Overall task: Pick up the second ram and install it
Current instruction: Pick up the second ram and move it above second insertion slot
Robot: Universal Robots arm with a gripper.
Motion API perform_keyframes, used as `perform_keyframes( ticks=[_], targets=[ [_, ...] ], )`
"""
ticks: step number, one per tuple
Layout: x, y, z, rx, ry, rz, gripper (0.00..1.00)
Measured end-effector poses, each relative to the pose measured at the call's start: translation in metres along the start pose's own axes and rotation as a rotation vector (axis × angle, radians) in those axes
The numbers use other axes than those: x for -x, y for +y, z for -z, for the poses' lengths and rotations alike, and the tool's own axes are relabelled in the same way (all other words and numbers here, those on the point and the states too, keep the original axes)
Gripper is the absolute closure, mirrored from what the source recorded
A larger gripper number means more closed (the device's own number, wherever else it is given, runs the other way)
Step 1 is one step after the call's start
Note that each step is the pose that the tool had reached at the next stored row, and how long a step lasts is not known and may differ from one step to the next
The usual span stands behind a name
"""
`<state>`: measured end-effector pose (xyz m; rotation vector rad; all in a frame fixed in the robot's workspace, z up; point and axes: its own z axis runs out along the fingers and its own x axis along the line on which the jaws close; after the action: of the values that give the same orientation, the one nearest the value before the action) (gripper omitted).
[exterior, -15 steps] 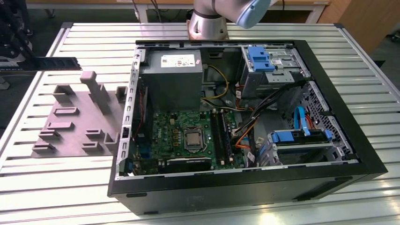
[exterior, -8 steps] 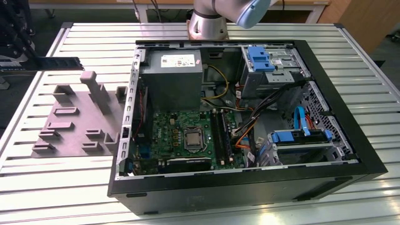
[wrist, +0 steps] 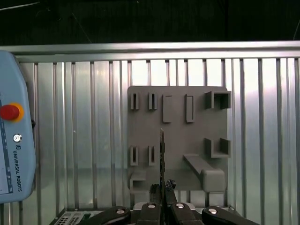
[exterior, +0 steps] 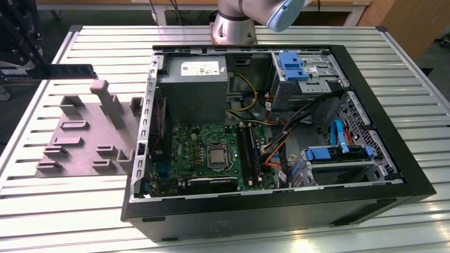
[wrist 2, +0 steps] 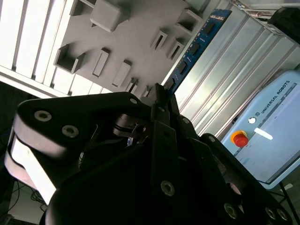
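The second ram point(exterior: 60, 71) hangs level in the air above the far end of the grey holder block point(exterior: 88, 132), at the exterior view's left. In the first wrist view it shows edge-on as a thin dark strip point(wrist: 162, 157) rising from my gripper point(wrist: 162, 193), which is shut on its middle. The second wrist view shows its blue board with black chips point(wrist 2: 197, 44) reaching out past my fingers point(wrist 2: 161, 110) over the block point(wrist 2: 136, 33). The green motherboard point(exterior: 204, 153) with its long black sockets point(exterior: 250, 153) lies inside the open computer case point(exterior: 281, 211), well to the right of the ram.
The case stands on a slatted metal table point(exterior: 70, 211). Inside are a grey power supply point(exterior: 193, 87), blue drive brackets point(exterior: 295, 66), and cable bundles point(exterior: 295, 118). A pale blue teach pendant point(wrist: 14, 150) lies on the table beside the block. The arm's base point(exterior: 235, 23) stands behind the case.
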<state>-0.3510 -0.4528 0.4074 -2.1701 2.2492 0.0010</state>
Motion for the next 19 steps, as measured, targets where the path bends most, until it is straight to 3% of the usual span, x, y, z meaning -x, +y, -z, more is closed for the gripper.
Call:
perform_keyframes(
  ticks=[19],
  targets=[
    [0.0006, -0.016, -0.0001, 0.0, 0.0001, 0.0, 0.86]
  ],
)
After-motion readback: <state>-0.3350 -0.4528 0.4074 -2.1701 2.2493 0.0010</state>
